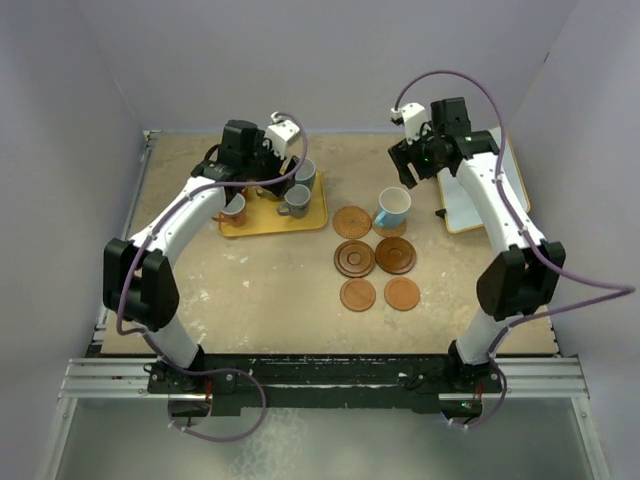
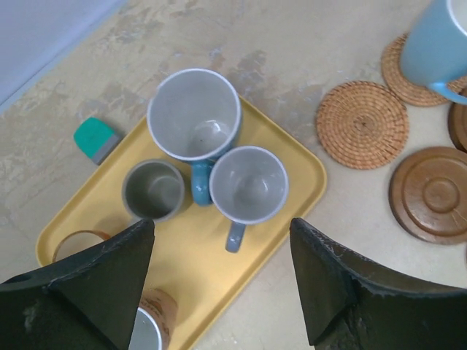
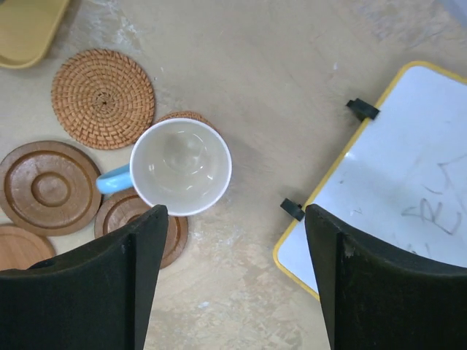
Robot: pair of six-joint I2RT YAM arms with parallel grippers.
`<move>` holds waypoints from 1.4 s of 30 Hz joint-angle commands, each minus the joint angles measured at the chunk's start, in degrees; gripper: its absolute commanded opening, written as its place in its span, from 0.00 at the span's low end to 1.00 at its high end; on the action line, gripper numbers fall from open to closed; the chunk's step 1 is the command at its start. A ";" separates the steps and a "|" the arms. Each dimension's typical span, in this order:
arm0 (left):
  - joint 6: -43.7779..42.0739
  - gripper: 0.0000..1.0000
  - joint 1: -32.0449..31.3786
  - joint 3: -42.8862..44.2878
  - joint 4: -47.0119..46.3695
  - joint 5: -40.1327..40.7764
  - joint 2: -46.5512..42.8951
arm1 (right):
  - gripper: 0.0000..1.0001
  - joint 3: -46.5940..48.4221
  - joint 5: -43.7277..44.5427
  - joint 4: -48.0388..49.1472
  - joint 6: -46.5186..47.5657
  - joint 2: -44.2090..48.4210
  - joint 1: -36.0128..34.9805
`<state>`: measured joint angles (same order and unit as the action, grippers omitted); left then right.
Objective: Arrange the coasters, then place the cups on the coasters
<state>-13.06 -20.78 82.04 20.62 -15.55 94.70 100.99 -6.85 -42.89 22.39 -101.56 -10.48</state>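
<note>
Six coasters lie in a two-by-three block at mid-table: a bare woven one (image 1: 352, 222), two dark ringed ones (image 1: 354, 258) (image 1: 395, 255) and two plain orange-brown ones (image 1: 357, 295) (image 1: 402, 294). The sixth, woven (image 3: 188, 117), carries a light blue cup (image 3: 180, 166). My right gripper (image 3: 235, 219) hangs open just beside and above that cup, touching nothing. On the yellow tray (image 2: 292, 157) stand a large light blue cup (image 2: 194, 114), a pale cup (image 2: 249, 184), a grey cup (image 2: 153, 190) and an orange-brown cup (image 2: 157, 321), partly hidden by my finger. My left gripper (image 2: 222, 226) is open above the tray.
A small green object (image 2: 96, 138) lies beside the tray's far edge. A yellow-framed whiteboard (image 3: 398, 182) rests at the right of the table, near the right arm. Purple walls close in the back and sides.
</note>
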 commanded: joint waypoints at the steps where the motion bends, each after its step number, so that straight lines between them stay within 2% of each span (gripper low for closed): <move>1: 1.49 0.73 2.68 6.64 -2.99 -1.65 4.97 | 0.78 -1.54 -0.31 -0.02 -1.75 7.62 -0.09; 8: 4.19 0.76 4.73 18.38 0.04 -4.51 17.28 | 0.78 -12.16 -2.34 3.60 -4.81 19.51 -0.11; 13: 4.44 0.75 4.65 26.70 3.19 -5.12 25.23 | 0.79 -19.14 -3.12 5.72 -6.20 26.50 -0.07; 21: 4.07 0.62 4.67 37.02 8.37 -5.22 34.93 | 0.78 -23.91 -4.37 7.91 -6.10 29.46 -0.07; 27: 3.06 0.44 4.23 40.43 10.68 -5.23 38.13 | 0.78 -25.34 -4.64 8.95 -5.96 30.28 0.11; 42: 0.13 0.24 0.97 45.67 13.98 1.55 42.12 | 0.78 -27.07 -4.57 10.09 -5.43 30.62 0.44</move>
<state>-11.75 -18.74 124.14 34.52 -15.55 135.90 74.50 -10.11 -35.09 16.97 -73.28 -10.44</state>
